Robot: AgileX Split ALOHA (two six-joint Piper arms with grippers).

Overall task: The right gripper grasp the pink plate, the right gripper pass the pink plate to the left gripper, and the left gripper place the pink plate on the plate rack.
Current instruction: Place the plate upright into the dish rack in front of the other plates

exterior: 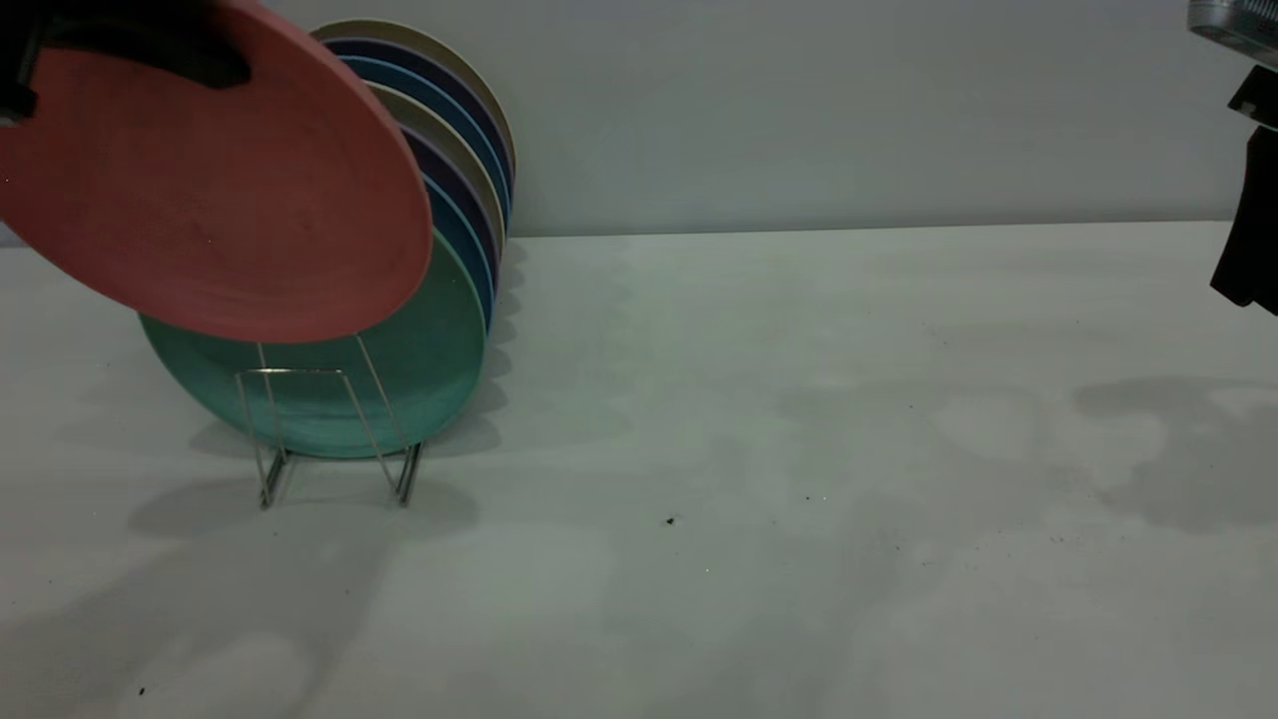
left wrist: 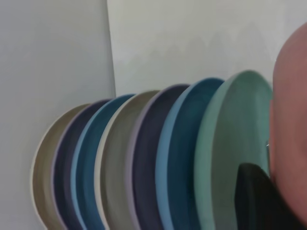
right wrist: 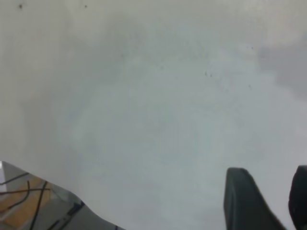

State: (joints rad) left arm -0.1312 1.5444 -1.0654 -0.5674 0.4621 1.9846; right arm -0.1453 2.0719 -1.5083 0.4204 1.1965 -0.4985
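The pink plate (exterior: 215, 190) hangs tilted at the upper left, in front of the teal-green plate (exterior: 409, 384) and above the front loops of the plate rack (exterior: 407, 477). Its lower edge is level with the top of the front wires. My left gripper (exterior: 215, 68) is shut on the plate's upper rim. In the left wrist view one dark finger (left wrist: 254, 201) lies against the pink plate (left wrist: 290, 134), next to the teal-green plate (left wrist: 230, 143). My right gripper (exterior: 1248, 270) hangs mostly shut and empty at the far right edge; the right wrist view shows it (right wrist: 273, 203) over bare table.
Several blue, purple and beige plates (exterior: 459, 170) stand in the rack behind the teal-green one, close to the back wall. The white table (exterior: 799, 449) stretches from the rack to the right arm. The table's edge and cables (right wrist: 29, 201) show in the right wrist view.
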